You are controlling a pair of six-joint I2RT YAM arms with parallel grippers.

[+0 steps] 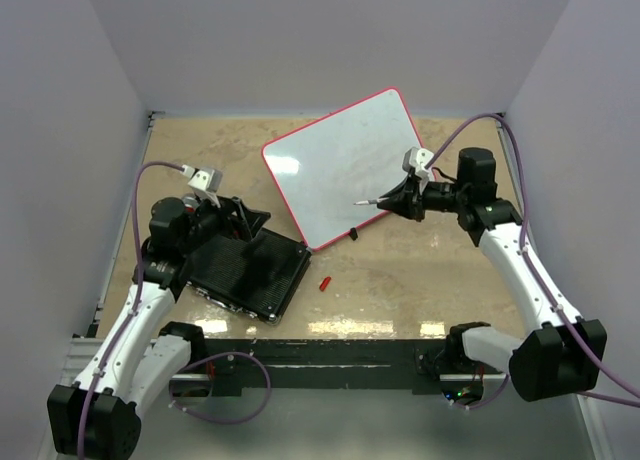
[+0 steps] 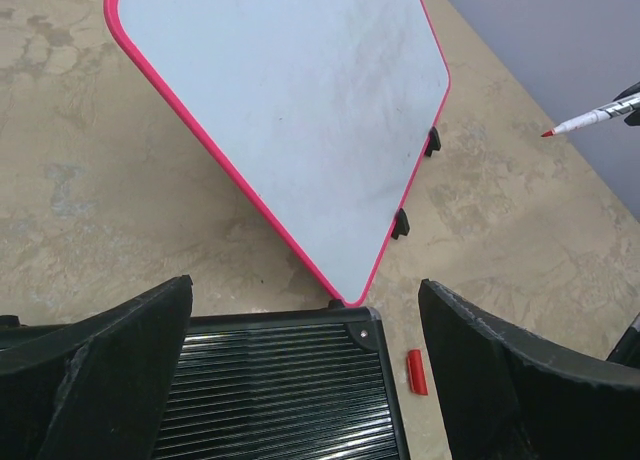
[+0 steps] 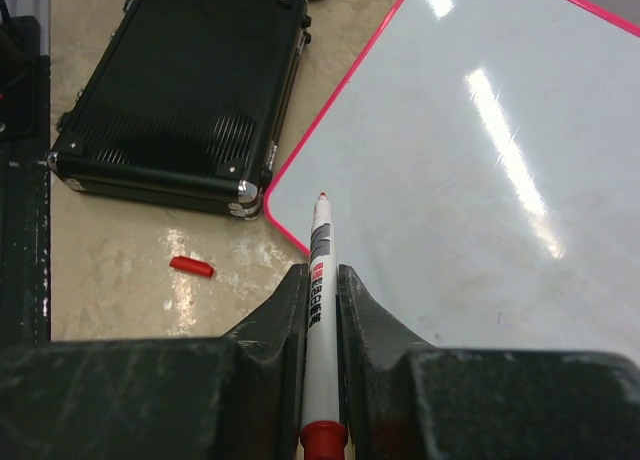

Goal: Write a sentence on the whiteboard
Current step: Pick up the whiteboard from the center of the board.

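Observation:
The whiteboard (image 1: 345,160) lies tilted on the table, white with a thin red rim; it also shows in the left wrist view (image 2: 290,110) and the right wrist view (image 3: 470,180). Its face is blank; no sentence shows. My right gripper (image 1: 385,200) is shut on a white marker (image 3: 320,310) with a red tip, held above the board's near right edge. The marker's tip (image 2: 590,118) shows at the right of the left wrist view. My left gripper (image 2: 300,380) is open and empty above a black ribbed case.
A black ribbed case (image 1: 245,270) lies left of the board's near corner. A small red marker cap (image 1: 324,283) lies on the table right of the case, in front of the board's near corner. Two black clips (image 2: 416,185) sit on the board's edge. Grey walls stand on three sides.

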